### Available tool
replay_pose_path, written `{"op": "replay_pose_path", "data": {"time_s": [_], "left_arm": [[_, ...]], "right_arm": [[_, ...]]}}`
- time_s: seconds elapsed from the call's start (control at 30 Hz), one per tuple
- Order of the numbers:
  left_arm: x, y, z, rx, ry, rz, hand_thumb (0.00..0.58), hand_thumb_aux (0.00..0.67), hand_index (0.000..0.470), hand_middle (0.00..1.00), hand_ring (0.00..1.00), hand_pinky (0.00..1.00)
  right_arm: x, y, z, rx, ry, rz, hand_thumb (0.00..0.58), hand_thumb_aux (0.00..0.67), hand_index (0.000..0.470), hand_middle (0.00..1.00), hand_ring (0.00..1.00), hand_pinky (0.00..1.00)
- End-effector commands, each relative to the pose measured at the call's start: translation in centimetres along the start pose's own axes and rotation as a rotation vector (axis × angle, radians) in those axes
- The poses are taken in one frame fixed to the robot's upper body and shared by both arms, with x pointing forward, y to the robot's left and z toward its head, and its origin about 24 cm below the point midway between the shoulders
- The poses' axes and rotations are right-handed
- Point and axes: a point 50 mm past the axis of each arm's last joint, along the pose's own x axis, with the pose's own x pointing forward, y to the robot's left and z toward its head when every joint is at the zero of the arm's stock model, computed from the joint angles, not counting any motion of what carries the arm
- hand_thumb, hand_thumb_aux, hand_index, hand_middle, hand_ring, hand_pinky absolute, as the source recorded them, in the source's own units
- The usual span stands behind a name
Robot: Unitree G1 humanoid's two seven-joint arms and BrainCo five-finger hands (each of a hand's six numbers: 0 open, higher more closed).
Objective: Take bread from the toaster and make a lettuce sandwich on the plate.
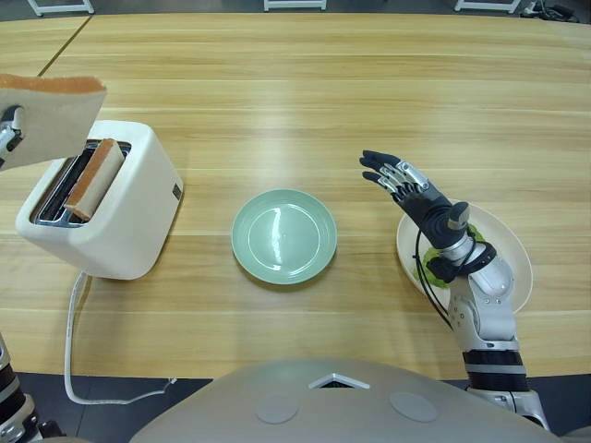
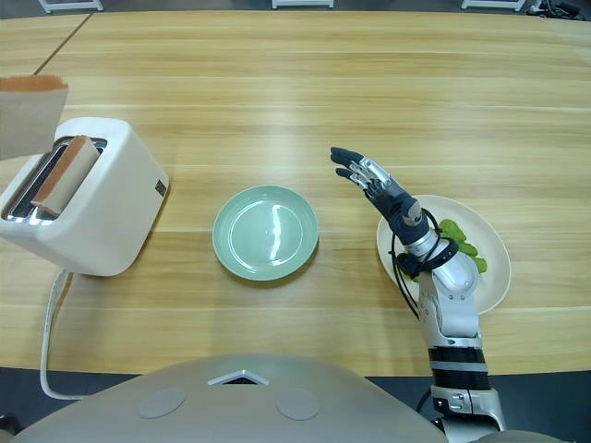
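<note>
left hand [image 1: 8, 130] grips a bread slice [image 1: 51, 115] above the toaster [image 1: 129, 217], I'd carry it level and lay it flat mid green plate [image 1: 314, 263], right hand [image 1: 402, 180] sits spread empty by the lettuce [image 2: 461, 243]

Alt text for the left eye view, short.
Left hand holds a bread slice raised near the toaster, where a second slice sits in a slot. Green plate at centre is bare; right hand is open by a cream plate of lettuce.

Left robot hand [image 1: 8, 129] gripping a raised bread slice [image 1: 51, 106], right robot hand [image 1: 406, 185] hovering, fingers stretching out uncurled
</note>
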Motion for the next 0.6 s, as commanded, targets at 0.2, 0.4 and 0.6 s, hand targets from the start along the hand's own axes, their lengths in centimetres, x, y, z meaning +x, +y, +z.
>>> {"op": "replay_pose_path", "data": {"time_s": [0.2, 0.4, 0.6], "left_arm": [[0.2, -7.8, 3.7, -0.086, -0.157, -0.185, 0.580, 0.670, 0.470, 0.00, 0.00, 0.00], [-0.2, -13.3, 7.3, -0.054, -0.319, -0.310, 0.580, 0.670, 0.470, 0.00, 0.00, 0.00], [-1.2, -18.5, 8.9, 0.134, -0.448, -0.448, 0.580, 0.670, 0.470, 0.00, 0.00, 0.00]], "right_arm": [[1.0, 0.1, -0.8, -0.006, -0.003, 0.015, 0.000, 0.000, 0.000, 0.00, 0.00, 0.00], [1.4, 0.1, -1.0, -0.004, -0.011, 0.024, 0.000, 0.000, 0.000, 0.00, 0.00, 0.00], [1.6, 0.1, -1.0, -0.003, -0.015, 0.026, 0.000, 0.000, 0.000, 0.00, 0.00, 0.00]]}}
